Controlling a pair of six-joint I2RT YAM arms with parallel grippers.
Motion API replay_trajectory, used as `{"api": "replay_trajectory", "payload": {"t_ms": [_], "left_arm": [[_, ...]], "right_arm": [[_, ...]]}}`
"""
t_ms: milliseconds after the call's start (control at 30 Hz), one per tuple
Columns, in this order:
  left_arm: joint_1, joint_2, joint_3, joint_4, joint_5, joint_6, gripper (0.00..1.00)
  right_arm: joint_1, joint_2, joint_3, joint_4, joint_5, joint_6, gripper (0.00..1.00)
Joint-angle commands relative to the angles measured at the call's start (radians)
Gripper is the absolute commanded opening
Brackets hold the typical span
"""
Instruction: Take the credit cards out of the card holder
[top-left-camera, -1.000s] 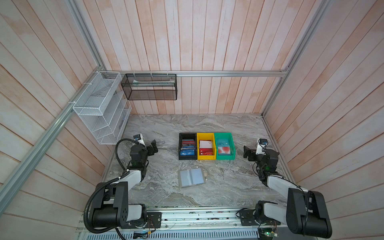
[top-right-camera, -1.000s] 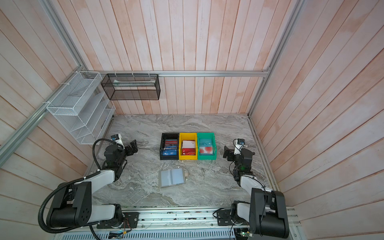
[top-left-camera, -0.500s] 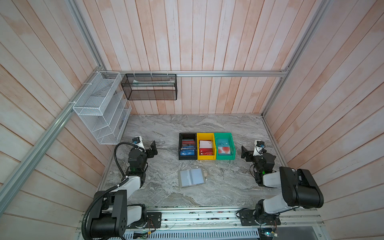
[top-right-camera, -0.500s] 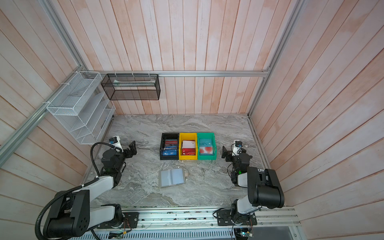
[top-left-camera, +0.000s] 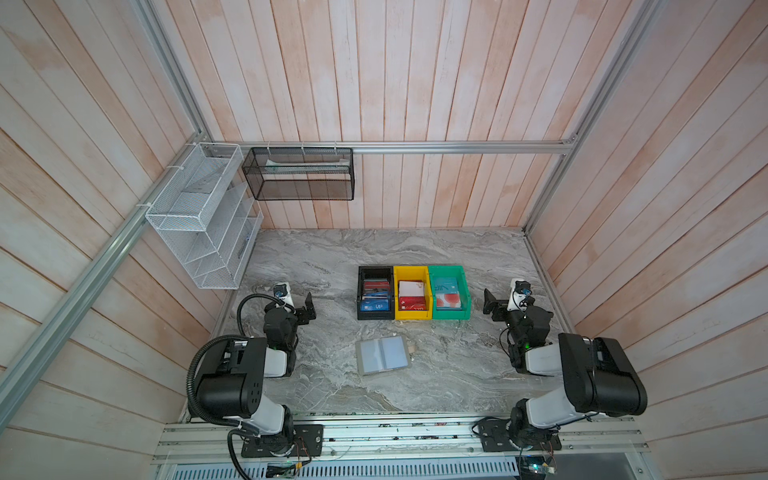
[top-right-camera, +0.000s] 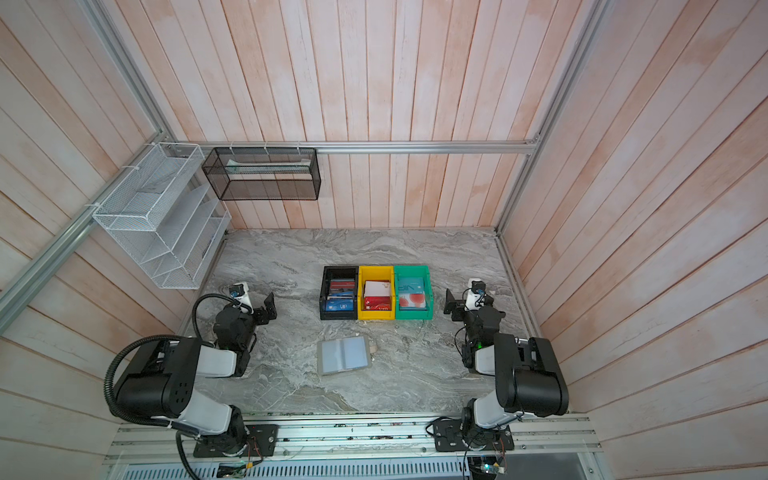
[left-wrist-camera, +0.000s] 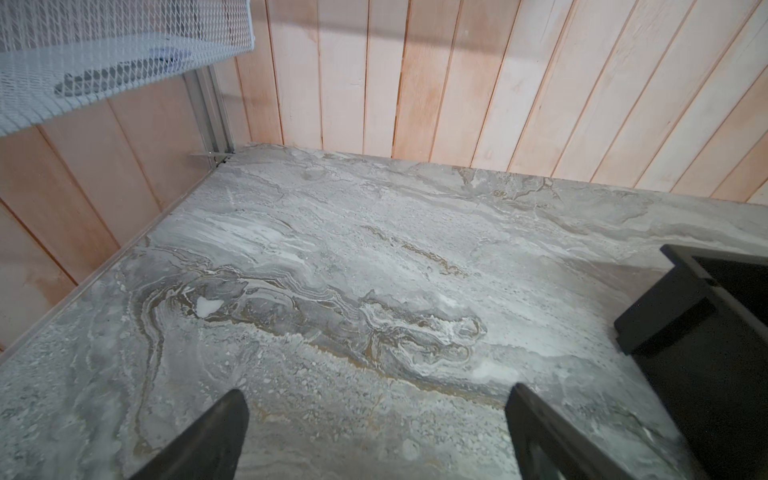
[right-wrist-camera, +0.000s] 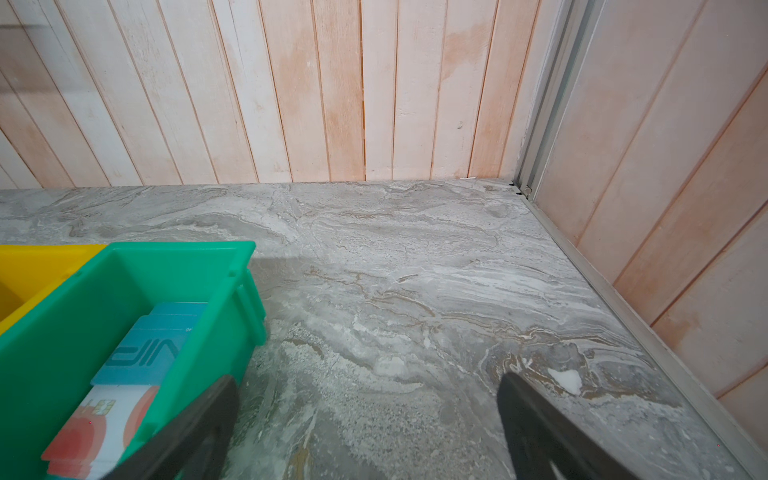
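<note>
The grey card holder (top-left-camera: 382, 354) (top-right-camera: 344, 354) lies open and flat on the marble table, near the front middle, showing pale pockets. A teal credit card with "VIP" lettering (right-wrist-camera: 141, 353) (top-left-camera: 446, 286) lies in the green bin (right-wrist-camera: 54, 332), partly over a whitish card with red circles (right-wrist-camera: 99, 424). My left gripper (top-left-camera: 308, 311) (left-wrist-camera: 376, 390) is open over bare table, left of the black bin. My right gripper (top-left-camera: 492, 305) (right-wrist-camera: 365, 378) is open and empty beside the green bin's right wall. Both grippers are well apart from the holder.
Black (top-left-camera: 375, 293), yellow (top-left-camera: 412, 293) and green (top-left-camera: 449, 291) bins stand in a row mid-table, with cards in each. A white wire rack (top-left-camera: 203, 216) and a black mesh basket (top-left-camera: 299, 174) hang on the walls. Wooden walls close in the back and sides.
Both arms have raised their elbows but stay reached out over the table. Both grippers stay open and empty at roughly the same spots, and the holder and bins have not moved.
</note>
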Motion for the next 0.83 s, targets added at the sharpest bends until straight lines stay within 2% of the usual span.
{"api": "replay_trajectory", "payload": {"t_ms": [0, 233, 333, 800], "left_arm": [[0.001, 0.004, 0.011, 0.093, -0.02, 0.02, 1.0], [-0.004, -0.005, 0.016, 0.07, -0.029, 0.024, 1.0], [-0.025, -0.001, 0.021, 0.064, -0.067, 0.037, 1.0], [-0.017, -0.003, 0.023, 0.059, -0.042, 0.035, 1.0]], "right_arm": [[0.006, 0.0, -0.001, 0.021, 0.011, -0.005, 0.98], [0.008, 0.001, 0.0, 0.019, 0.023, -0.002, 0.98], [0.008, 0.001, 0.001, 0.018, 0.033, 0.001, 0.98], [0.01, 0.0, 0.002, 0.018, 0.034, 0.0, 0.98]]}}
